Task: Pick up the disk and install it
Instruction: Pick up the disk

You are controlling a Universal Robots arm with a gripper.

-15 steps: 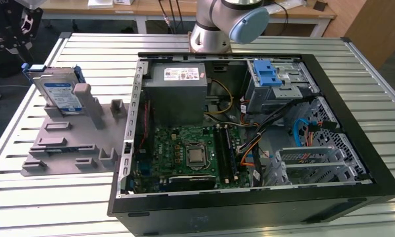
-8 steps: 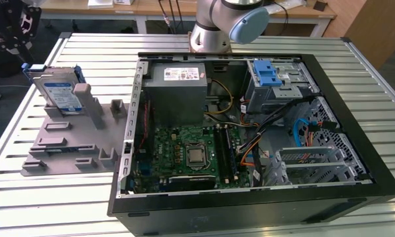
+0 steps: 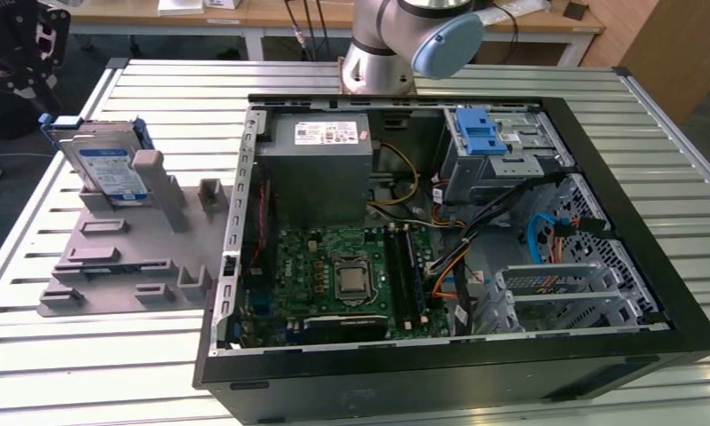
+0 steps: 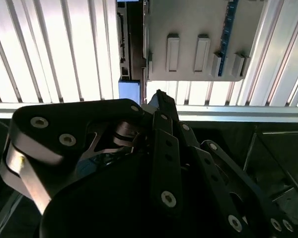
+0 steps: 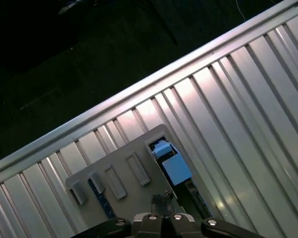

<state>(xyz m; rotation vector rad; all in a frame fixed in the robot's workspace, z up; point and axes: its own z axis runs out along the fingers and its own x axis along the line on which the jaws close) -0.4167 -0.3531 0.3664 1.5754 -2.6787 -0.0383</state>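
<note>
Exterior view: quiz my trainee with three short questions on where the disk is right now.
1. True or false: the disk lies inside the computer case.
2. The disk is: A flat on the table; B upright in the grey fixture; C on the floor.
3. Fill in: the latch on the drive cage is ___ in colour.
Key: 1 false; 2 B; 3 blue.

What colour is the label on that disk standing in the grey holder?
Blue and white, on the silver disk; it shows best in the exterior view.
</note>
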